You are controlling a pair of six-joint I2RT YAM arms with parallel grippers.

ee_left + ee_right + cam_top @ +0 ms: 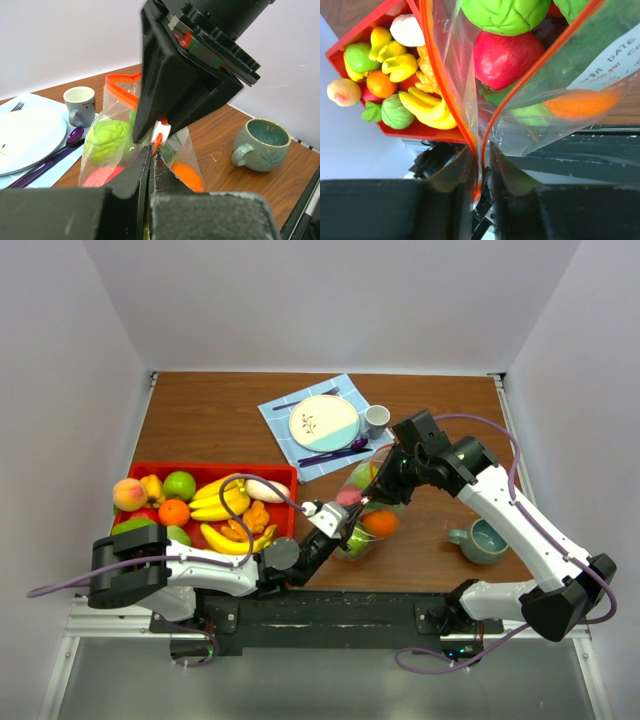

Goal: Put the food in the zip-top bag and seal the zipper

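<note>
The crinkly clear plastic zip-top bag stands on the brown wooden desk, just right of the red plastic tray of glossy toy fruit, with green, red and orange pieces inside. The left gripper's jaws are pinched closed on its thin orange-red zipper strip. The right gripper's jaws are slightly parted around that strip beside the small white slider tab.
</note>
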